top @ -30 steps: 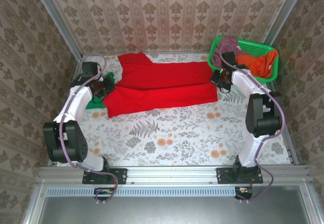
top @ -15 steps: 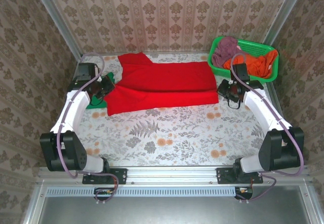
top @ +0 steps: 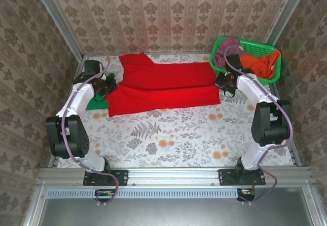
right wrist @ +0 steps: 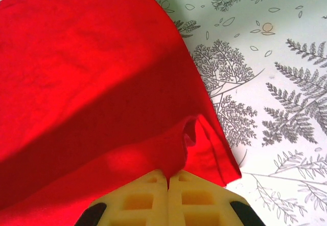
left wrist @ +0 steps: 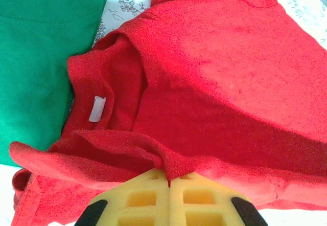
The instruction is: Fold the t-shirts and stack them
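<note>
Fern-print tablecloth [top: 168,139], patterned wallpaper [top: 168,16] all round. So the red t-shirt [top: 163,85] is stretched sideways across the far half of it, doubled over lengthwise, one sleeve poking toward the back wall. The left gripper [left wrist: 168,177] is clamped tight on a bunch of red cloth at the collar end, with the white neck label [left wrist: 97,108] showing just past it. The right gripper [right wrist: 167,177] is pinched closed on the hem corner at the other end. The green t-shirt [left wrist: 30,57] lies flat next to the collar, touching the red one. Far right corner: a green basket [top: 260,44] with a heap of other clothes [top: 255,62] in it.
</note>
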`<action>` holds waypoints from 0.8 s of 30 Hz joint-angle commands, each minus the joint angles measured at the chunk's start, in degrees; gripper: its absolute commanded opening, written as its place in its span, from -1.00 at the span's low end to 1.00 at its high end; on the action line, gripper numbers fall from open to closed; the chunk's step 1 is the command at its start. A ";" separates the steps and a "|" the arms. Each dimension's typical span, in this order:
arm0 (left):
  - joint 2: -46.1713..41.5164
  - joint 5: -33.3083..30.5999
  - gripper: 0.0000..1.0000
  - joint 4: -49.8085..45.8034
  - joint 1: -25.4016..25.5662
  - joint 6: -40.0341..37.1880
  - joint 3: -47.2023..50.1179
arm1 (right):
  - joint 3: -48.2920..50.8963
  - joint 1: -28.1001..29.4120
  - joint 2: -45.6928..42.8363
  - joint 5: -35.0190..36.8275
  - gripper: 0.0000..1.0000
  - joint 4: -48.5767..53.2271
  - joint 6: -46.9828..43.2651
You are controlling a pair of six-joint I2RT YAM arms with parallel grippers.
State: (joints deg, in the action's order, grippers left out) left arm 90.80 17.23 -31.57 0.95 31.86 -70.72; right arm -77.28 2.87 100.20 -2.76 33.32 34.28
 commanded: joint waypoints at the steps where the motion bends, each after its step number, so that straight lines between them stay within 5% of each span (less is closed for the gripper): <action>1: 2.01 1.47 -1.00 1.46 -0.54 -1.08 -1.66 | -2.95 -0.24 2.92 0.62 -0.96 -0.49 0.15; 12: 6.69 2.35 -1.00 3.85 -0.56 1.08 -4.08 | -7.21 -0.68 9.88 -0.04 -0.93 -5.02 -1.34; 14: 7.34 2.50 -1.00 4.31 -0.57 1.70 -4.82 | -8.91 -0.76 11.19 -0.09 -0.77 -6.25 -3.17; 15: 7.61 2.68 -0.96 4.61 -0.50 2.17 -5.10 | -9.75 -0.76 11.56 -0.21 -0.50 -6.71 -4.28; 17: 7.68 3.15 -0.54 4.99 -0.42 3.15 -5.32 | -9.98 -0.75 10.84 -0.22 0.09 -7.76 -5.95; 19: 6.39 2.01 0.17 5.15 0.07 3.67 -4.60 | -7.93 -0.67 8.39 -0.32 0.47 -9.55 -7.43; 21: 3.77 -0.10 0.61 5.48 0.93 2.73 -2.98 | -3.95 -0.18 5.02 -0.11 0.62 -11.89 -9.36; 24: -0.75 -3.43 0.90 6.29 3.40 2.06 0.67 | 3.68 1.86 0.09 1.36 0.77 -15.69 -10.94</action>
State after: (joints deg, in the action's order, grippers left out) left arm 95.22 16.93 -26.26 2.26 34.24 -72.44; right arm -78.59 3.11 105.89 -2.72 21.39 26.83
